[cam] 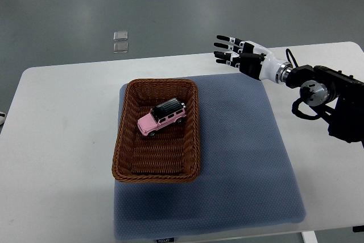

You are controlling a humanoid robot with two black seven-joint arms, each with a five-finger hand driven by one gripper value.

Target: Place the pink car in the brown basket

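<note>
The pink car sits inside the brown basket — the right hand hovers apart, fingers spread, holding nothing.

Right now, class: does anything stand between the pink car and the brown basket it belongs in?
Nothing visible does. The pink car already lies inside the brown basket, and the right hand is open, apart from both.

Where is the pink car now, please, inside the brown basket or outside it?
Inside: the pink car sits within the brown basket.
</note>
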